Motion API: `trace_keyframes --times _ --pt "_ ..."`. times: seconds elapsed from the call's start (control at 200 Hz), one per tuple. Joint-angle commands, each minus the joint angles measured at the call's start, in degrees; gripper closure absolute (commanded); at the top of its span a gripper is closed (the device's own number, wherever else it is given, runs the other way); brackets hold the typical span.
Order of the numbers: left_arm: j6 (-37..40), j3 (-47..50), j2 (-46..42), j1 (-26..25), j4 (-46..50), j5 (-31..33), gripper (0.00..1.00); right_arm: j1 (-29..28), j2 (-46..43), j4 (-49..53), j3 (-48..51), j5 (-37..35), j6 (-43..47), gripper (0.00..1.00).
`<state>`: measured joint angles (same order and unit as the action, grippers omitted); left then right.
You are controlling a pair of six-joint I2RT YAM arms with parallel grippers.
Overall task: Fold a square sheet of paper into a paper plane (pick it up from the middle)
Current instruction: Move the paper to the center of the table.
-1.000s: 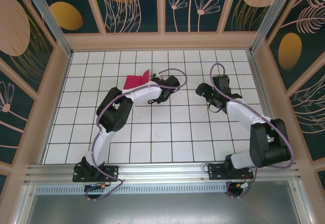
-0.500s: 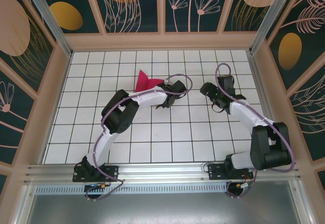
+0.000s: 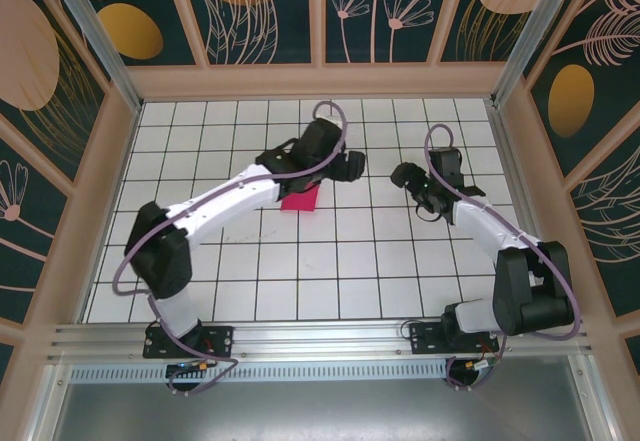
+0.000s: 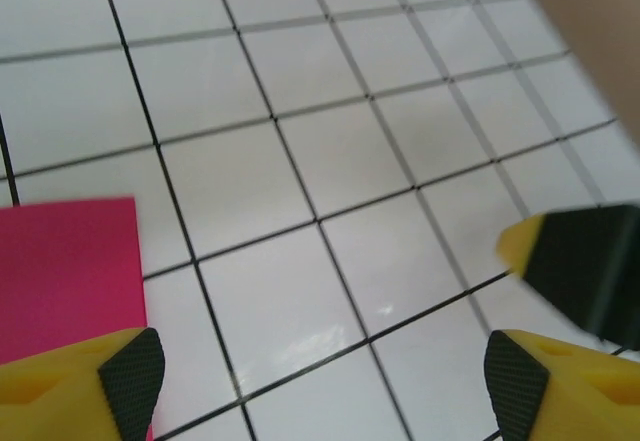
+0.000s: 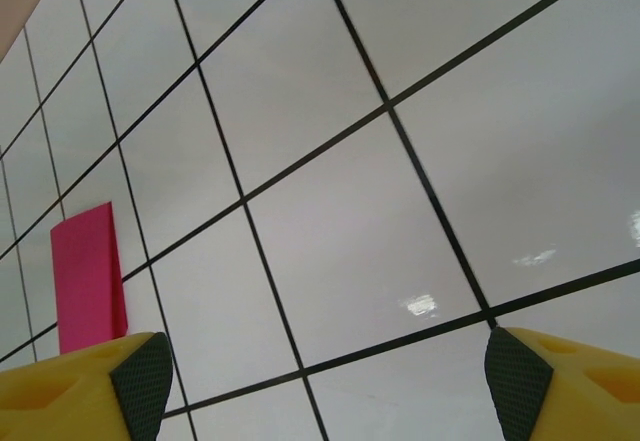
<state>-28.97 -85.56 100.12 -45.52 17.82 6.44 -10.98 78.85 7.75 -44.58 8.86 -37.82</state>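
While the left arm stretches from its base at the near edge of the table towards the far middle, its left gripper hangs over bare white tiles with its two fingers spread wide and nothing between them. Seen from the left wrist, the left gripper shows its black pads well apart at the bottom corners, with only the gridded table between them. The pink paper lies flat on the table, a little left of the middle and nearer the far edge than the near one, partly under the left arm's forearm and free of both grippers. In the left wrist view the pink paper sits just above the left-hand finger, showing one square corner; its full shape cannot be told. The right gripper hovers right of the table's middle, facing the left one and apart from it. Its fingers are likewise spread with empty tiles between them, and the pink paper appears as a narrow strip well off to the left.
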Motion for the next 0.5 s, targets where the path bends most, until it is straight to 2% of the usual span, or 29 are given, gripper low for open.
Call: trace_keyframes --times 0.0,0.085,0.175,0.37,0.495 --pt "-5.4 6.7 -1.5 4.2 -4.1 -2.4 0.10 -2.0 2.4 -2.5 -2.3 6.2 1.6 0.18" --pt "-7.9 11.3 -5.1 7.2 -6.0 -3.8 0.05 -6.1 5.3 -3.3 -5.3 7.5 2.0 0.21" --pt "-10.3 16.4 -7.7 10.0 -6.8 -2.1 0.02 -12.0 9.8 -3.6 -9.7 7.8 2.9 0.25" --pt "-17.3 24.9 -12.4 15.9 -6.1 3.3 0.01 -21.6 23.4 -4.1 -21.2 10.2 2.7 0.46" --pt "-21.5 29.2 -14.1 19.8 -5.0 5.0 0.01 -24.9 31.8 -4.3 -28.7 12.5 2.4 0.56"
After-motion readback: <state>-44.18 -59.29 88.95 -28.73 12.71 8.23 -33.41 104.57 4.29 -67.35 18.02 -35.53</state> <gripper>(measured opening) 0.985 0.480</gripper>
